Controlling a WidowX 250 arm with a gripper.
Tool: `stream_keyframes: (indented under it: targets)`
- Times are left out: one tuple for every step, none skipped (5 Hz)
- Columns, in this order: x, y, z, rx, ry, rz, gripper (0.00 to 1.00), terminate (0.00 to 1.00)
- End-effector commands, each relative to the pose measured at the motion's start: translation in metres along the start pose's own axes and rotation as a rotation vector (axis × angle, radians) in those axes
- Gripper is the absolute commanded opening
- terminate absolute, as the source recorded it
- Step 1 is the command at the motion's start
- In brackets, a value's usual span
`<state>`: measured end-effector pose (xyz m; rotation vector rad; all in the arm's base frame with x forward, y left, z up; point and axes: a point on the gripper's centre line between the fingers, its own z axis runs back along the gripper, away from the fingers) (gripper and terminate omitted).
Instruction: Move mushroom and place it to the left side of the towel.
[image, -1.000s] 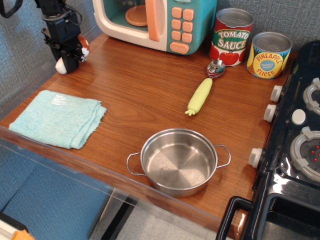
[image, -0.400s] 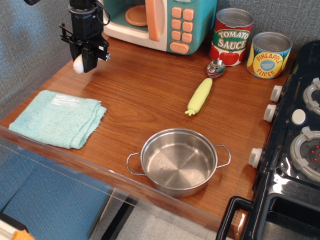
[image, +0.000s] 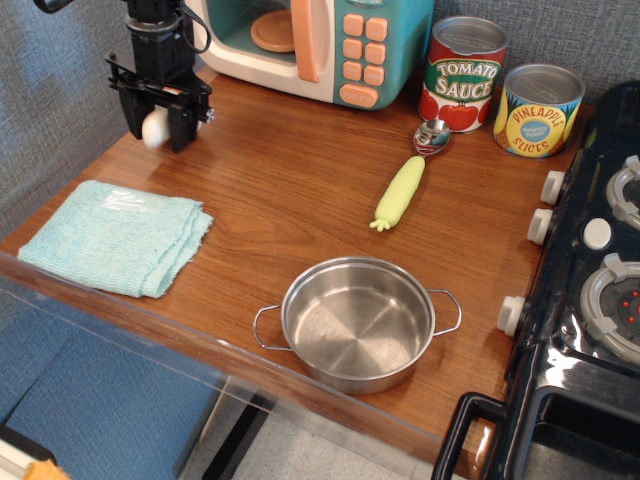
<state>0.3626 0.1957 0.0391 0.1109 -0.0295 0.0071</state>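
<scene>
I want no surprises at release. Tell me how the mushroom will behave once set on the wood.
The mushroom shows a rounded, glossy white end between the gripper fingers, so it may well roll or tip on the smooth table. It looks like small hard plastic, probably light and stiff. Its slick surface could slip; the towel would not stop it unless it touched.

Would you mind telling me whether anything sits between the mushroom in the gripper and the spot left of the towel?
Nothing visible does. The gripper holds the mushroom above bare table, behind the towel. The strip left of the towel looks narrow, close to the table's edge.
</scene>
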Motion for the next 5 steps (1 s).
stream_keyframes:
  targets:
    - [0.006, -0.0041, 0.0896, -0.013, -0.216, -0.053, 1.0, 0.0]
    - [0.0005, -0.0081, 0.0965, -0.026, -0.209, -0.045, 1.0, 0.0]
    - [0.0005, -0.0081, 0.0965, -0.026, -0.209, -0.045, 1.0, 0.0]
    - [0.0005, -0.0081, 0.0965, -0.026, -0.209, -0.045, 1.0, 0.0]
    - [0.0005, -0.0081, 0.0965, -0.026, -0.209, -0.045, 1.0, 1.0]
